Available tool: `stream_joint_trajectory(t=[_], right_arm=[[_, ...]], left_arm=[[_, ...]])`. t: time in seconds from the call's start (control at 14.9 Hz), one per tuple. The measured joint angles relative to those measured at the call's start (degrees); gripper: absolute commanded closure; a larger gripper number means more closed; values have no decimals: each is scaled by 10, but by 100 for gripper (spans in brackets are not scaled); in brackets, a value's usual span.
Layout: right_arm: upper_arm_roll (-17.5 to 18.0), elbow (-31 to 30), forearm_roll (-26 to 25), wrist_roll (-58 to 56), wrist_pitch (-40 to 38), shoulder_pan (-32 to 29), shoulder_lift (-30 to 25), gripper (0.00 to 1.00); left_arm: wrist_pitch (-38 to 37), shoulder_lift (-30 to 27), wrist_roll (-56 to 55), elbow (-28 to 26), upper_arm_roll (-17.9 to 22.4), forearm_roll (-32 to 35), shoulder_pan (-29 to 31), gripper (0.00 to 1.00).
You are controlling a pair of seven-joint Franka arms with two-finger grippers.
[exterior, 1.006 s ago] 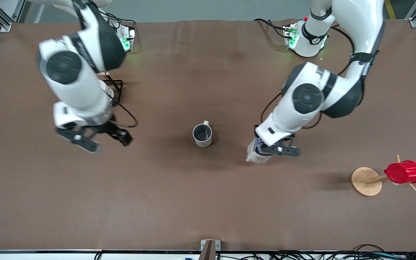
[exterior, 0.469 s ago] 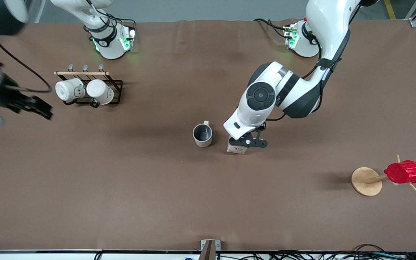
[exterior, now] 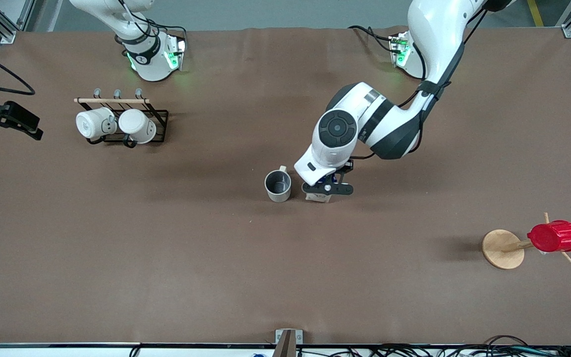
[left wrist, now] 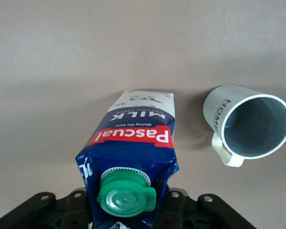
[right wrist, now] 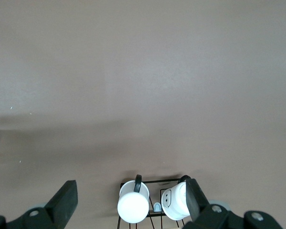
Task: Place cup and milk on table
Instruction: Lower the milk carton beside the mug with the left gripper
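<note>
The cup (exterior: 277, 186), off-white with a dark grey inside, stands upright on the brown table (exterior: 216, 277) near its middle. My left gripper (exterior: 327, 189) is shut on the milk (exterior: 316, 197), a dark blue carton with a green cap, and holds it upright right beside the cup, toward the left arm's end, its base at or just above the table. The left wrist view shows the milk (left wrist: 133, 143) in my left gripper (left wrist: 126, 210) and the cup (left wrist: 248, 124) beside it. My right gripper (exterior: 12, 126) is open and empty over the right arm's end of the table; its own view shows it (right wrist: 128, 191) wide open.
A black wire rack (exterior: 159, 116) with two white mugs (exterior: 117, 125) stands near the right arm's base, also in the right wrist view (right wrist: 152, 205). A wooden mug tree (exterior: 501, 248) holding a red ribbed cup (exterior: 554, 236) stands toward the left arm's end.
My left gripper has carried the milk toward the cup, now close beside it. My right arm has swung away from the middle to the right arm's end, uncovering the mug rack.
</note>
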Motion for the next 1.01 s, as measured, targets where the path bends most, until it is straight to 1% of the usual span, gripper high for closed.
stream_joint_trajectory(t=[0.74, 1.01], right_arm=[[0, 0, 0, 0, -3, 3, 1, 0], [0, 0, 0, 0, -3, 3, 1, 0]], left_arm=[[-1, 18, -17, 3, 0, 1, -22, 97], [-1, 18, -19, 3, 0, 1, -22, 93]])
